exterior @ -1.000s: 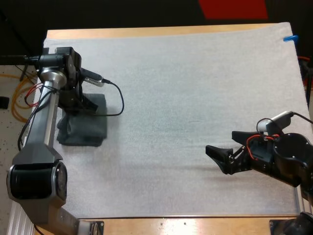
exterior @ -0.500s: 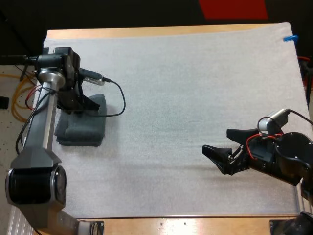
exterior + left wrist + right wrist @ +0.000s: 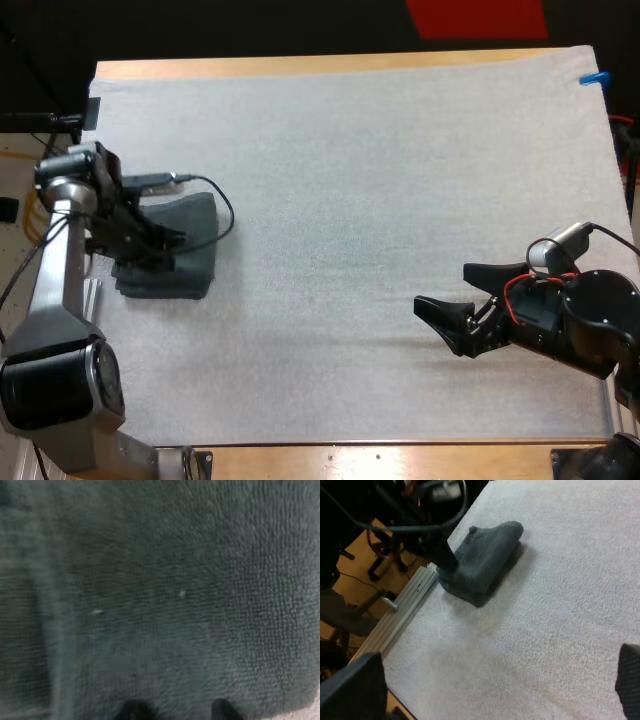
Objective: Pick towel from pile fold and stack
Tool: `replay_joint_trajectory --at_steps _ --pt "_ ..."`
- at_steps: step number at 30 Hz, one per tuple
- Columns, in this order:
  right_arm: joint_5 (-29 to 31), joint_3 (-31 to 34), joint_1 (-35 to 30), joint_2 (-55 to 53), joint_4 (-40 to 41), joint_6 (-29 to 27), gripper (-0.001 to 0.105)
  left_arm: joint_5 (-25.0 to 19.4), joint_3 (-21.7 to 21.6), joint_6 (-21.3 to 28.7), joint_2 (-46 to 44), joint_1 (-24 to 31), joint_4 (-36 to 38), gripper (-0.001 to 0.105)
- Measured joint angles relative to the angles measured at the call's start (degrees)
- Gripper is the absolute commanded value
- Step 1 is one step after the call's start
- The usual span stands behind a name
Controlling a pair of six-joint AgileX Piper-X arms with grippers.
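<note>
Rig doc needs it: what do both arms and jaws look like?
Left arm: silver tubes, black round joints, black cable. Right arm: black housing, red wires. Jaws on both are black, tapered.

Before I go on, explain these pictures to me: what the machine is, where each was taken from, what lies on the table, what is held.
This is a robot with two arms at a wooden table covered by a white mat. Each arm ends in a black two-fingered tool. The high view looks down from behind the arms. The other two pictures come from cameras riding on the wrists. On the mat, near its left edge, lies a folded stack of dark grey-green towels. The left tool is just above that stack, so its camera sees the cloth close up, with the fingertips apart. The right tool hovers open over bare mat and holds nothing. Its camera looks across at the stack.
</note>
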Motion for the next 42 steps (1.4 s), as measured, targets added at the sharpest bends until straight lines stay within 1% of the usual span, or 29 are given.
replay_joint_trajectory --at_steps 3,6,8,10,14,19,22,25,27,32,35,38,42 --pt "0.0 0.0 0.0 0.0 0.0 0.0 0.090 -0.1 3.7 -0.3 0.0 -1.1 -3.5 0.031" --pt "0.0 0.0 0.0 0.0 0.0 0.0 0.090 -2.2 7.4 -0.8 0.1 -2.4 -6.8 0.031" --pt "0.0 0.0 0.0 0.0 0.0 0.0 0.090 -3.9 8.6 -0.8 0.2 -2.8 -8.1 0.031" --pt "0.0 0.0 0.0 0.0 0.0 0.0 0.090 -4.5 8.6 -0.8 0.2 -2.8 -8.4 0.031" --pt "0.0 0.0 0.0 0.0 0.0 0.0 0.090 -5.0 6.3 -0.9 0.2 -2.8 -8.5 0.031" --pt "0.0 0.0 0.0 0.0 0.0 0.0 0.090 -5.1 0.7 -1.0 -1.4 -2.8 -9.3 0.031" --pt "0.0 0.0 0.0 0.0 0.0 0.0 0.090 -2.1 -2.1 -2.8 -1.7 -2.8 -11.2 0.031" --pt "0.0 0.0 0.0 0.0 0.0 0.0 0.090 -1.1 -2.4 -4.3 -1.8 -3.1 -14.7 0.031" --pt "0.0 0.0 0.0 0.0 -0.1 0.0 0.090 -1.1 -2.5 -4.5 -1.1 -3.5 -15.7 0.031" --pt "0.0 0.0 0.0 0.0 -1.9 0.0 0.090 -1.2 -2.6 -4.9 4.1 -5.8 -17.3 0.031" --pt "0.0 0.0 0.0 0.0 -2.5 0.0 0.090 -3.4 -2.6 -4.9 7.8 -7.5 -17.4 0.031" --pt "0.0 0.0 0.0 0.0 -2.6 0.0 0.090 -6.5 -2.6 -4.8 8.9 -8.8 -17.4 0.031" --pt "0.0 0.0 0.0 0.0 -2.6 0.0 0.090 -7.3 -4.1 -4.2 8.2 -9.4 -16.3 0.031"
